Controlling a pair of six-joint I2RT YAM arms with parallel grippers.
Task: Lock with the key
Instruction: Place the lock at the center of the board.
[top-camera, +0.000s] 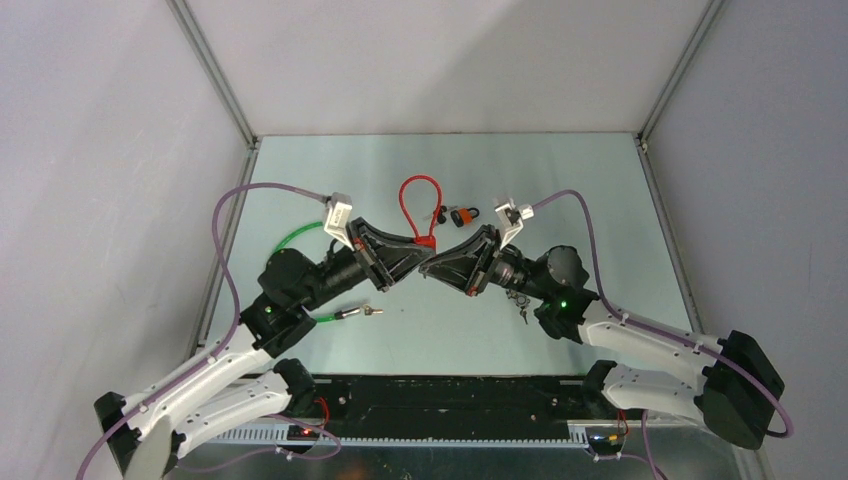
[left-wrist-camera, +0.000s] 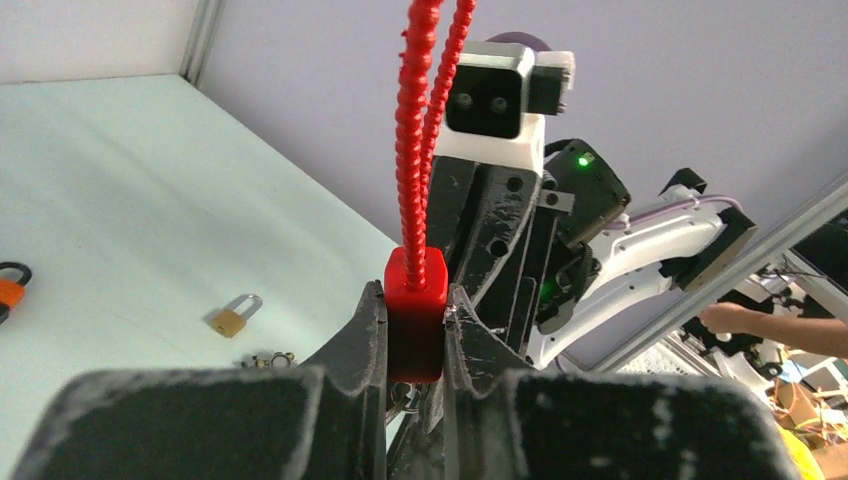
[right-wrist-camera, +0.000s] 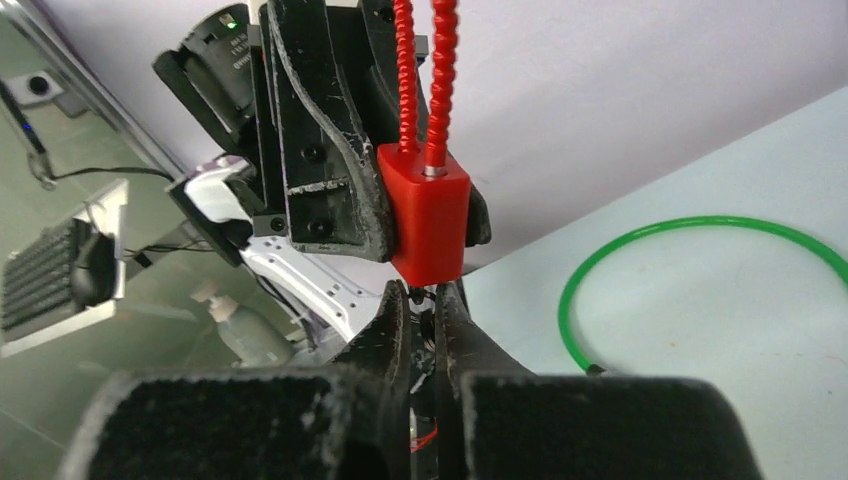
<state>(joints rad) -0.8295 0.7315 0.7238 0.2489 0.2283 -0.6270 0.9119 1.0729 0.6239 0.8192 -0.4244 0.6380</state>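
Observation:
A red cable lock has a block body (top-camera: 428, 242) and a ribbed loop (top-camera: 420, 198) that stands up from it. My left gripper (top-camera: 417, 251) is shut on the sides of the red body (left-wrist-camera: 415, 310), holding it above the table. My right gripper (top-camera: 437, 262) meets it from the other side. In the right wrist view its jaws (right-wrist-camera: 427, 305) stand nearly closed on a small dark key (right-wrist-camera: 432, 296) right under the red body (right-wrist-camera: 430, 220). Most of the key is hidden between the fingers.
An orange padlock (top-camera: 462, 215) lies behind the grippers. A small brass padlock (left-wrist-camera: 232, 318) and a key ring (left-wrist-camera: 268, 360) lie on the table. A green cable (top-camera: 300, 238) lies at the left, its metal end (top-camera: 362, 313) near the front. A bunch of keys (top-camera: 520, 302) lies under the right arm.

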